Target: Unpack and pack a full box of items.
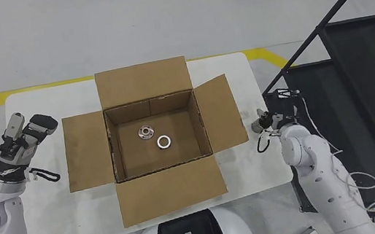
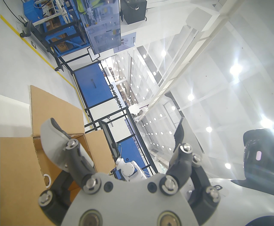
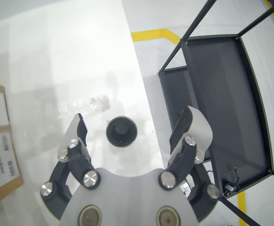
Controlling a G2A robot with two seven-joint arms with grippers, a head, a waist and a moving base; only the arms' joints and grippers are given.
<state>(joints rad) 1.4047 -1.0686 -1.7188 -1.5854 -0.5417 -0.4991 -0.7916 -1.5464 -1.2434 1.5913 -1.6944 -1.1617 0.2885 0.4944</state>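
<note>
An open cardboard box (image 1: 159, 141) stands in the middle of the white table with its four flaps spread. Inside lie a small metal flanged part (image 1: 145, 132) and a white ring (image 1: 164, 142). My right gripper (image 3: 133, 113) is open over the table's right edge, with a short black cup-shaped piece (image 3: 121, 134) standing on the table beneath the gap between its fingers; in the top view this gripper (image 1: 274, 111) is just right of the box's right flap. My left gripper (image 2: 115, 124) is open and empty, tilted upward left of the box (image 2: 19, 154); from above it (image 1: 30, 127) sits at the table's left edge.
A crumpled bit of clear plastic (image 3: 92, 104) lies on the table beyond the black piece. A black metal rack (image 1: 360, 89) stands close to the table's right side. The box's right flap (image 3: 6, 139) is near the right gripper.
</note>
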